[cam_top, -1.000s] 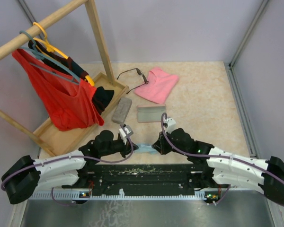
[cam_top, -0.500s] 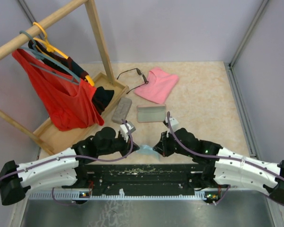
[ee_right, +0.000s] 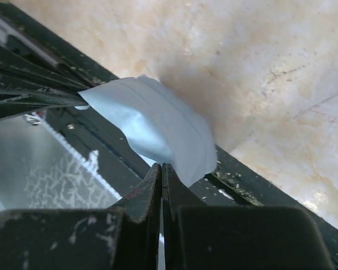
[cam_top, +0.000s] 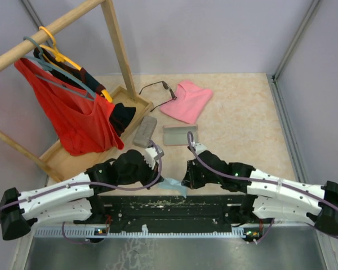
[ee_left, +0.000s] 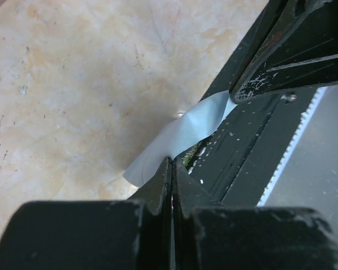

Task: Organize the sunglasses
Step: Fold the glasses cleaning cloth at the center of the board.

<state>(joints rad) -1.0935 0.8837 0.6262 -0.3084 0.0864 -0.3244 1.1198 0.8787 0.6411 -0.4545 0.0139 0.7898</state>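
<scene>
Left gripper (cam_top: 160, 179) and right gripper (cam_top: 186, 180) each pinch the cloth (cam_top: 173, 186), arms stretched low, converging at the table (cam_top: 242, 124) edge.

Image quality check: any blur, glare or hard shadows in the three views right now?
Top external: even, diffuse light, sharp throughout, only soft shadows. Left wrist: left hand dark and soft-focus up close; light-blue cloth sharp, faint shadow on the table. Right wrist: right hand likewise dark, the cloth's shadow soft-edged.

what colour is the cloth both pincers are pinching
Light blue cloth, plain with no pattern; it shows best in the right wrist view.
</scene>
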